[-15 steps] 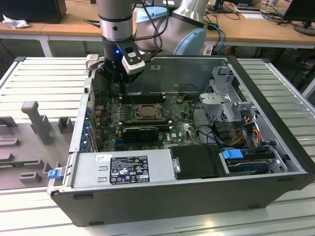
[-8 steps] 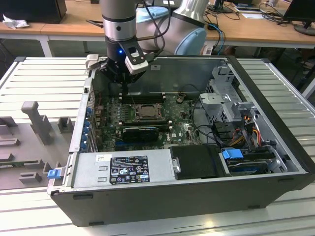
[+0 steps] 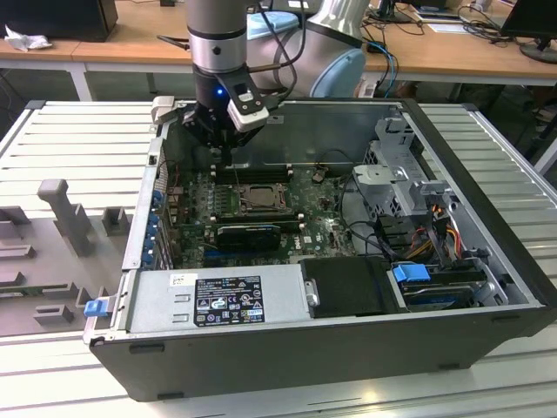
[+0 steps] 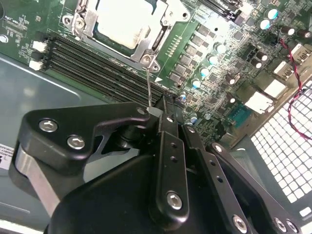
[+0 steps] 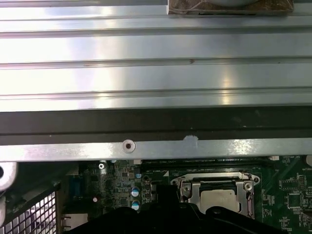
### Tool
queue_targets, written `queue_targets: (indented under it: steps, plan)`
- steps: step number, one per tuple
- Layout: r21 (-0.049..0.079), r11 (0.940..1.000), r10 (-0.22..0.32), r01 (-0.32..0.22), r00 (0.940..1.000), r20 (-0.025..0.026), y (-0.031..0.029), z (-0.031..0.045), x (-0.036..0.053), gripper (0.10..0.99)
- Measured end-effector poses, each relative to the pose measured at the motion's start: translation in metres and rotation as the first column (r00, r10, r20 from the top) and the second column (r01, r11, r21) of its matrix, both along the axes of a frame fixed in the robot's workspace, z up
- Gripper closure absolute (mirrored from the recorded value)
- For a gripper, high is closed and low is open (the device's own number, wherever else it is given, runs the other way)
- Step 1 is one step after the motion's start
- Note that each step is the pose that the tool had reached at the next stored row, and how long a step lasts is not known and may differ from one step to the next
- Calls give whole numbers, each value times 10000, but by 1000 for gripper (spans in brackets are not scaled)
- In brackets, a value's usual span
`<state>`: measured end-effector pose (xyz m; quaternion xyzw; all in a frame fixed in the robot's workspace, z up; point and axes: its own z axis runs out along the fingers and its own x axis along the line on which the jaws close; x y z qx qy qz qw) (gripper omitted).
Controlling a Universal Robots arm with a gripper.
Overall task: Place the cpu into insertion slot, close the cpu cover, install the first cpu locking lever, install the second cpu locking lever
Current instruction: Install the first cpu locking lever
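In the exterior view, the hand (image 3: 224,139) hangs inside the open computer case (image 3: 487,287), just above the memory slots (image 3: 251,174) behind the insertion slot (image 3: 248,198). The cpu (image 4: 123,23) lies in that slot with the cpu cover (image 4: 156,36) down around it. In the second wrist view the fingers (image 4: 168,126) are together, close by a thin wire locking lever (image 4: 148,87).

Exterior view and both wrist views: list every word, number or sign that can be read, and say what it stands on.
Nothing can be read with confidence.
black label on the power supply: print too small to read.
white sticker beside that label: too small to read.
White markings on the green circuit board, second wrist view: too blurred to read.
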<state>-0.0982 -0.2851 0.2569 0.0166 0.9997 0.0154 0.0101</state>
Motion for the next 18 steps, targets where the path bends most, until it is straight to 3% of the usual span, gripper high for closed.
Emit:
queue_targets:
  steps: [18]
  plan:
    - [0,10000,0,0,10000,0,0,-4,118,980]
